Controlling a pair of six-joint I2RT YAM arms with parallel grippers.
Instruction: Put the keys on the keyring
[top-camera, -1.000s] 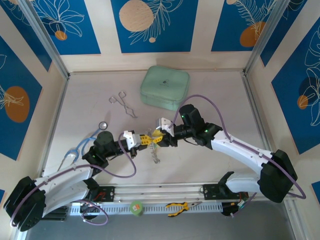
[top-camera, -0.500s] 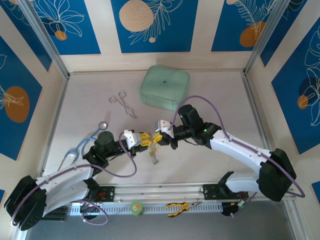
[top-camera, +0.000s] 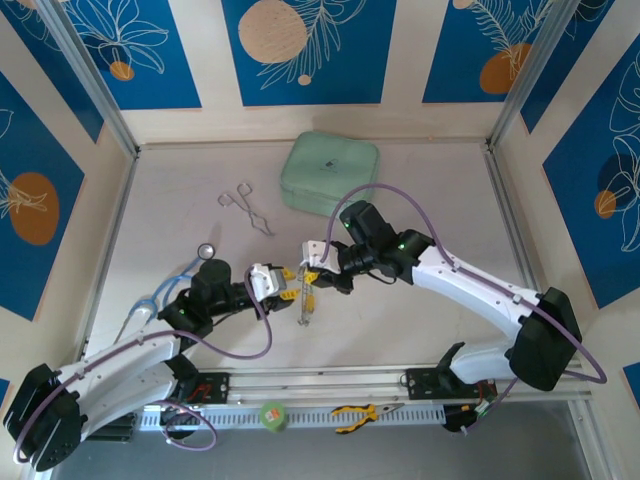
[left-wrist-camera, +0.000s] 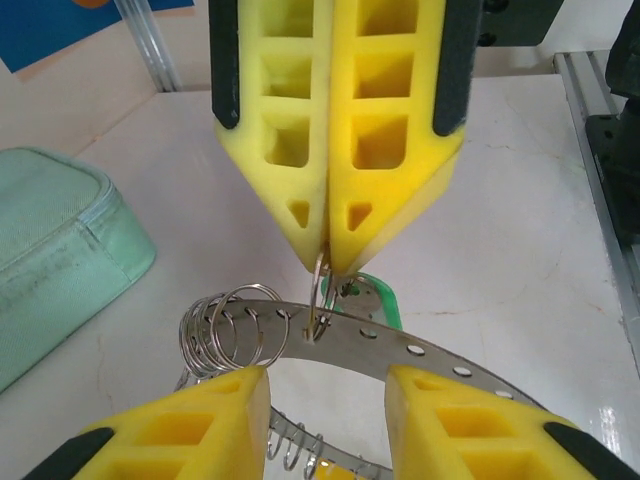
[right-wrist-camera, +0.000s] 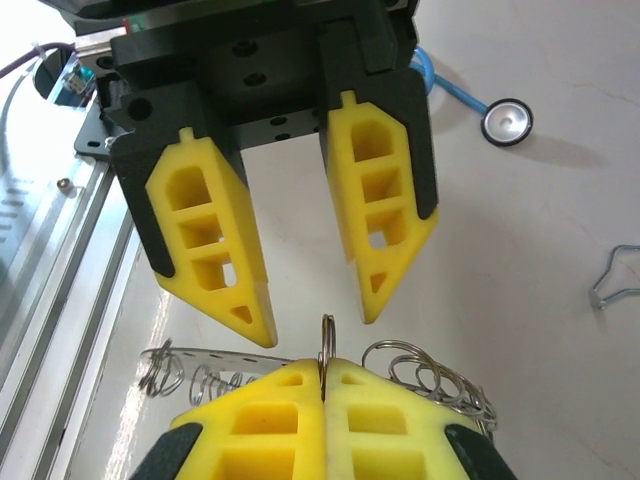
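The keyring (left-wrist-camera: 400, 350) is a thin silver band with holes and many small wire loops (left-wrist-camera: 225, 330). My right gripper (right-wrist-camera: 325, 370) is shut on one small split ring (right-wrist-camera: 326, 340) threaded through the band, and the keyring (top-camera: 307, 305) hangs below it. A green key head (left-wrist-camera: 385, 295) shows just behind the band. My left gripper (left-wrist-camera: 325, 385) faces the right one tip to tip, open, with its fingers (right-wrist-camera: 240, 300) either side of the ring and not touching it. From above, the left gripper (top-camera: 283, 280) and the right gripper (top-camera: 312, 275) meet mid-table.
A mint zip case (top-camera: 330, 175) lies at the back, silver forceps (top-camera: 247, 207) to its left, and a blue stethoscope (top-camera: 190, 265) beside my left arm. Yellow-handled pliers (top-camera: 355, 411) rest on the front rail.
My left gripper has opened and let go of the ring. My right gripper has shut on it. Both grippers have turned a little.
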